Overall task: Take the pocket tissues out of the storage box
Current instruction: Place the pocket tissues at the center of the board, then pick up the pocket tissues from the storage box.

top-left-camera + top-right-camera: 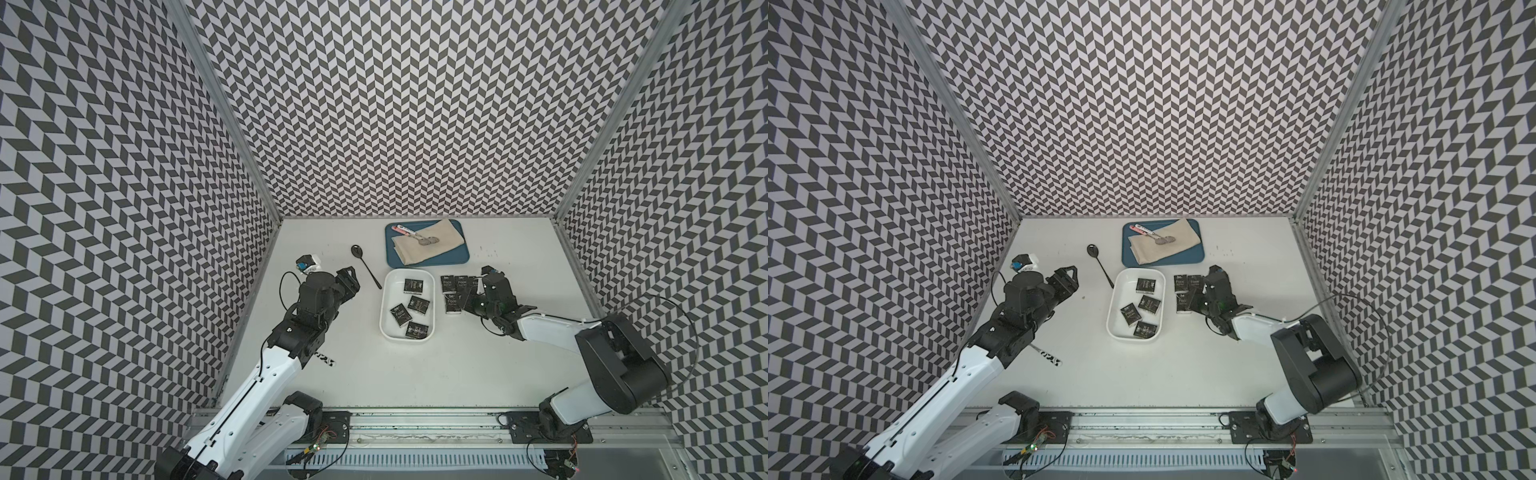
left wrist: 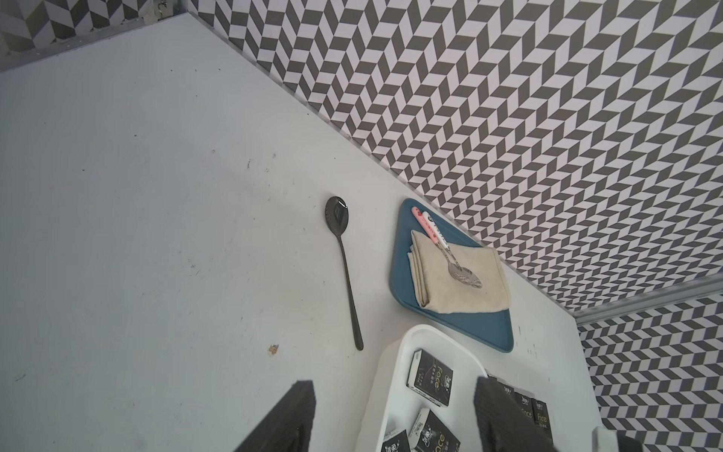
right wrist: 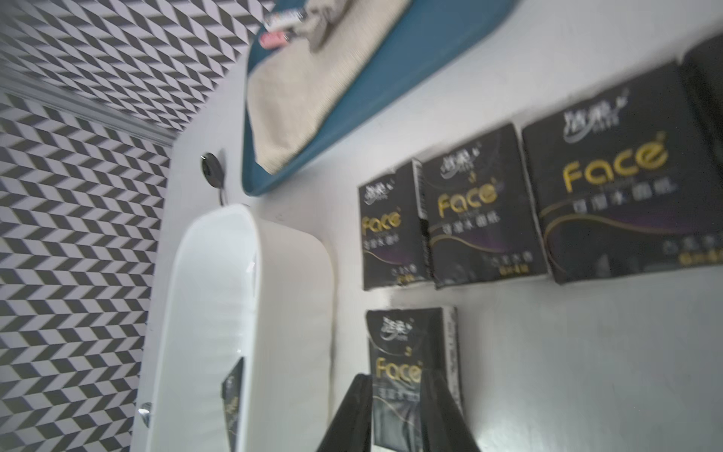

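While hanging low over the table, hovering above one flat packet with the right gripper narrowly parted and empty. Holding the left gripper spread wide, gripping nothing. Showing four black packets lying loose in the white box at centre frame, others lying just right of it.
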